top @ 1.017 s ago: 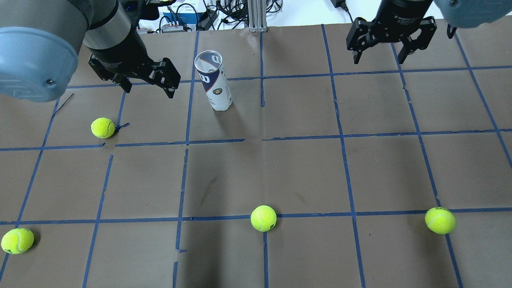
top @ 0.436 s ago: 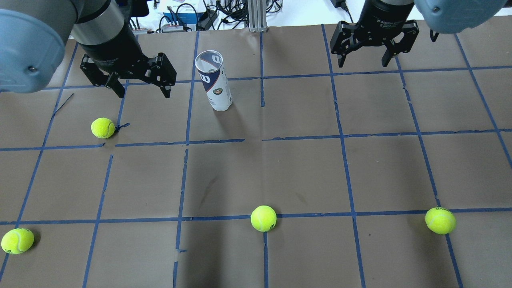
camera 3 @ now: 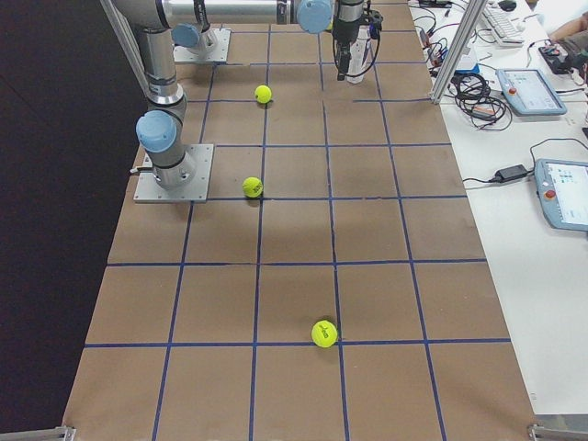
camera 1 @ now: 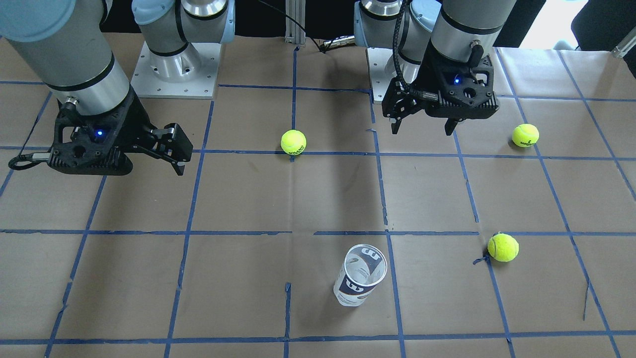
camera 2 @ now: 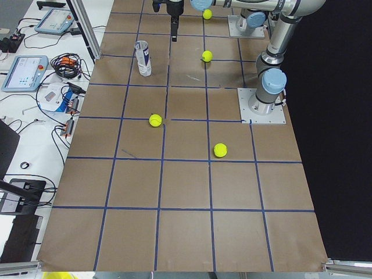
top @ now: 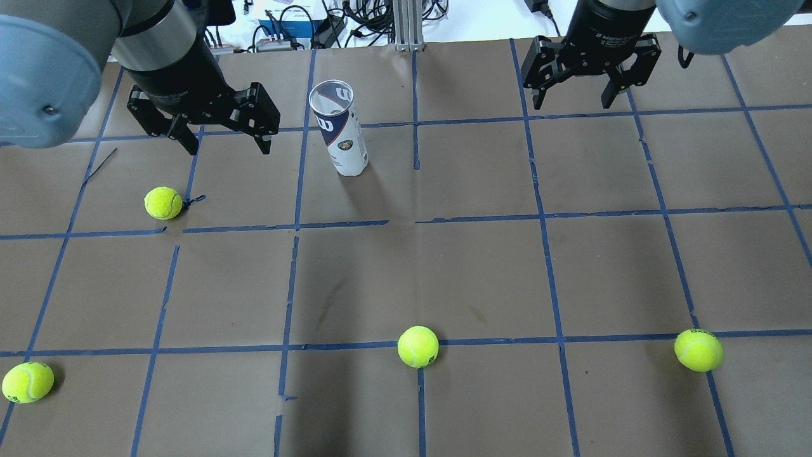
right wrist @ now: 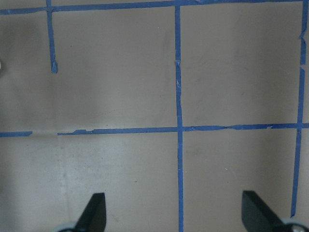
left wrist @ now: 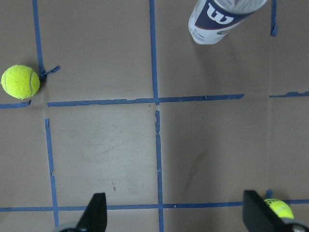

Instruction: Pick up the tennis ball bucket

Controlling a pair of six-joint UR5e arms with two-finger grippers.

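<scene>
The tennis ball bucket (top: 338, 130) is a clear tube with a white and navy label. It stands upright and empty, open end up, on the brown paper, and also shows in the front view (camera 1: 360, 276) and the left wrist view (left wrist: 217, 19). My left gripper (top: 228, 147) is open and empty, hovering to the bucket's left and apart from it; it shows in the front view (camera 1: 422, 130) too. My right gripper (top: 572, 101) is open and empty, far to the bucket's right near the table's back.
Several yellow-green tennis balls lie on the table: one (top: 163, 202) in front of the left gripper, one (top: 418, 346) at front centre, one (top: 698, 350) at front right, one (top: 27, 382) at front left. Blue tape grids the paper. Cables and devices (top: 298, 25) lie beyond the far edge.
The left gripper has shifted a little left and turned more square to the table. The right gripper has moved left. Both stay open. The bucket has not moved.
</scene>
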